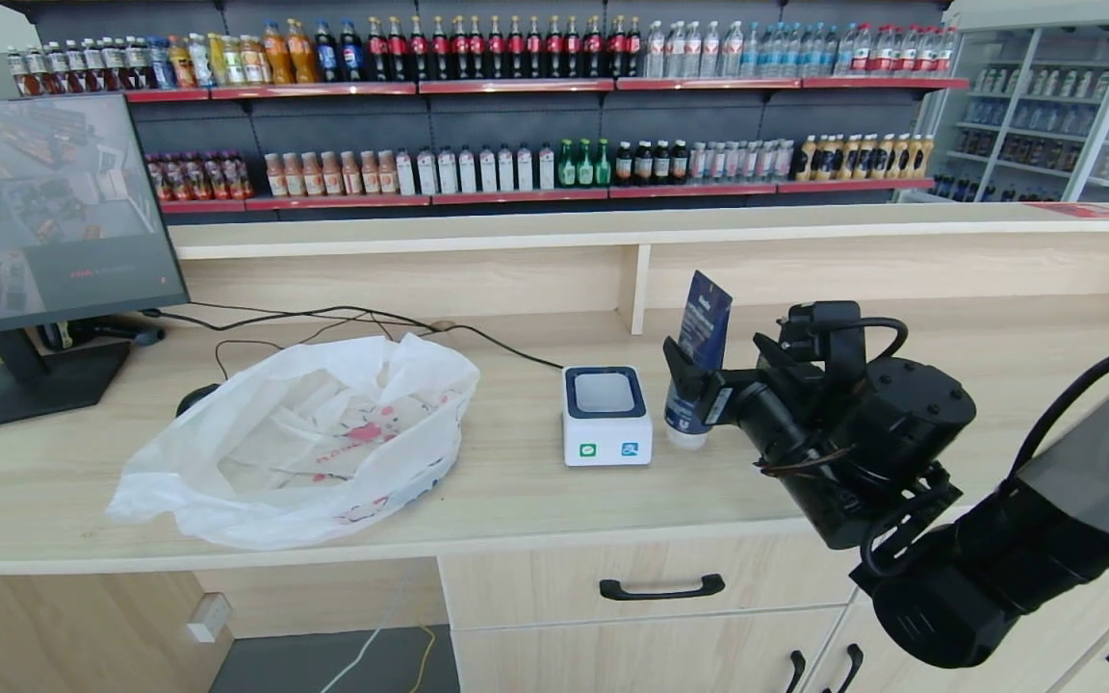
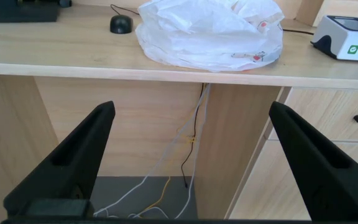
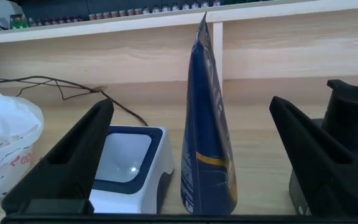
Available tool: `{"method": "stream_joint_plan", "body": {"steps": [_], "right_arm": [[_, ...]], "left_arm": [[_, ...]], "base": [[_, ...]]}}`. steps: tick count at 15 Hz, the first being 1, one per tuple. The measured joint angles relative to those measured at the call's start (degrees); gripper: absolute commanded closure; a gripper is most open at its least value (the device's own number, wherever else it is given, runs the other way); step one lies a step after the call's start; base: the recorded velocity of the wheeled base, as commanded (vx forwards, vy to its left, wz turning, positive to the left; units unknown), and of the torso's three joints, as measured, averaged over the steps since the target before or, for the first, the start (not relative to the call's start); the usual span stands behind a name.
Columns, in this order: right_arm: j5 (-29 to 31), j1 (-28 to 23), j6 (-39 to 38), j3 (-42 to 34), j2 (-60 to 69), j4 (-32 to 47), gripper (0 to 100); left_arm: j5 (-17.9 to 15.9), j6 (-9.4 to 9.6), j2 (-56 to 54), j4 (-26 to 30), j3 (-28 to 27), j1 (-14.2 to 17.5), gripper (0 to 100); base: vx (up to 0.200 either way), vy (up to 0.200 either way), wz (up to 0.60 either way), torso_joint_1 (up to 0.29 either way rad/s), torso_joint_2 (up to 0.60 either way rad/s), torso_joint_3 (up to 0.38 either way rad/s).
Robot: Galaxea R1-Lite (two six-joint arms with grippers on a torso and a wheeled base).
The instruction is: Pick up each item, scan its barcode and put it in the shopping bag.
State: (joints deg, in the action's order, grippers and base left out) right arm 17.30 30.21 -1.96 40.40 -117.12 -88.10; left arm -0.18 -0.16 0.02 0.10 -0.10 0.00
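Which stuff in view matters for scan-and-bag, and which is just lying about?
Job:
- blue tube, upright on the counter, inside the open right pincer
- white scanner box beside the tube
- plastic shopping bag, on the scanner's left

Lying about:
- monitor
- mouse
- loose cables
- bottles on the back shelves
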Motion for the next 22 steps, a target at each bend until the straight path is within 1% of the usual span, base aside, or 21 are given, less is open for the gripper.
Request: {"method": "stream_joint_plan", "body": {"steps": [11,15,20,22], "right_arm": [[-1.07,-1.85,-0.15,3.62,-5.24,-0.90,0],[-2.69,-3.84,-0.15,5.30,-6.29,-0.85,0],[-3.80,-3.47,-0.15,7.45,-7.94,-0.83,0],[-5.23,-3.73,-0.15,8.69,-9.12,-0.80,0]], "left_arm": [[0.00,0.02,0.00,0.00,0.00,0.00,0],[0.00,0.00,0.00,0.00,0.00,0.00,0],[0.02,0.00,0.00,0.00,0.00,0.00,0],[0.00,0.00,0.00,0.00,0.00,0.00,0]], "base": [[0.000,0.000,0.00,0.000,0.00,0.000],[0.000,0.000,0.00,0.000,0.00,0.000],[0.000,0.000,0.00,0.000,0.00,0.000],[0.000,0.000,0.00,0.000,0.00,0.000]]}}
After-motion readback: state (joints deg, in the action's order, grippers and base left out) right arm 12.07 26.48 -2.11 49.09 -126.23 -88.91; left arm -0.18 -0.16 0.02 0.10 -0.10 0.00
